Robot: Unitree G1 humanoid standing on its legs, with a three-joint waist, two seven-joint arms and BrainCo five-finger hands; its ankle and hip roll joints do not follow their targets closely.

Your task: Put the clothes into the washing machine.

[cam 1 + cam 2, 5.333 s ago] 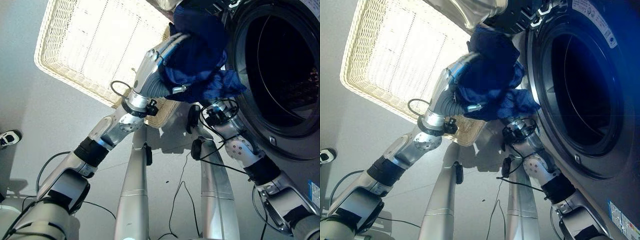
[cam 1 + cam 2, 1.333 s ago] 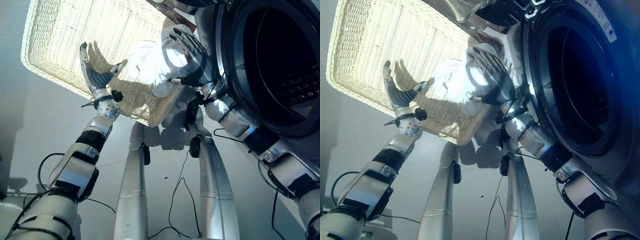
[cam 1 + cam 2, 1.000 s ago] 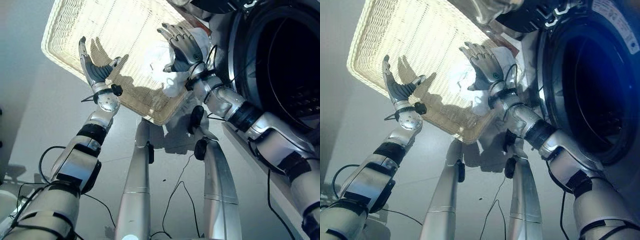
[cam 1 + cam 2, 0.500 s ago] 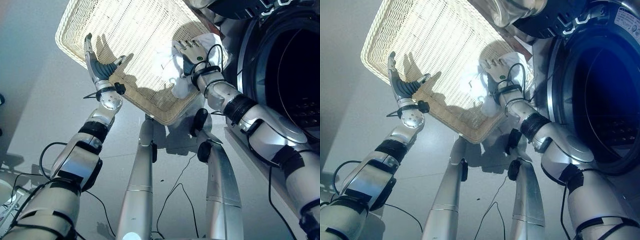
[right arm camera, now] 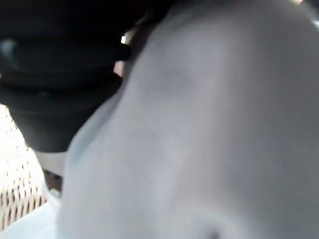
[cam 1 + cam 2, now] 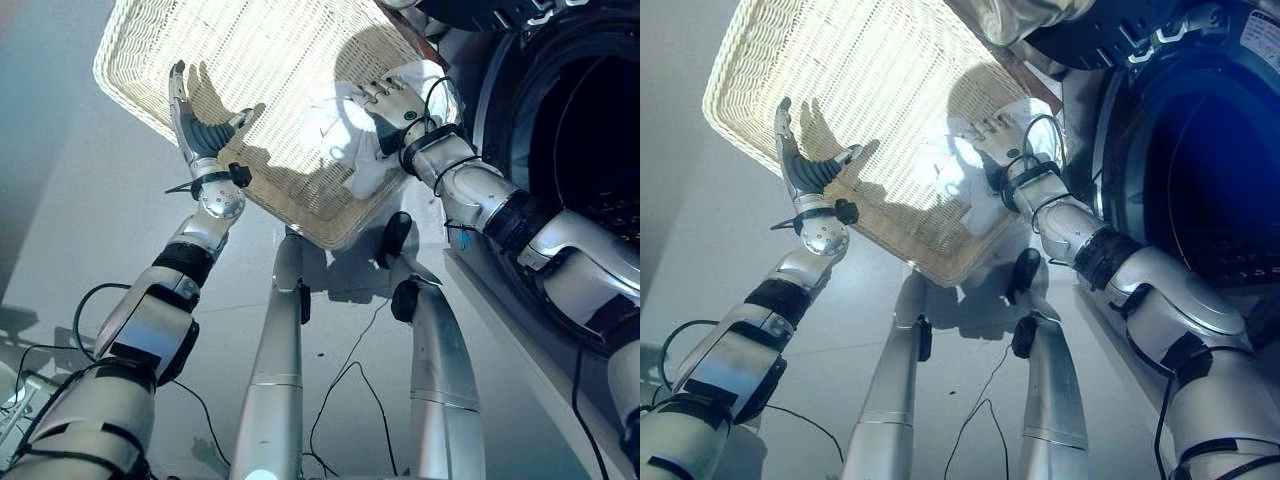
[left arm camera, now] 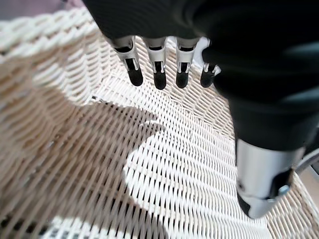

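Now the right robot hand (image 6: 392, 103) lies on the white garment (image 6: 372, 165), fingers spread; the left robot hand (image 6: 200, 135), open, hovers well apart.

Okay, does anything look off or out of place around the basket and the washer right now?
Nothing stands out. The wicker basket sits beside the open washing machine with one white cloth left in its near corner. The right hand is down on that cloth; the left hand hovers open over the basket's edge.
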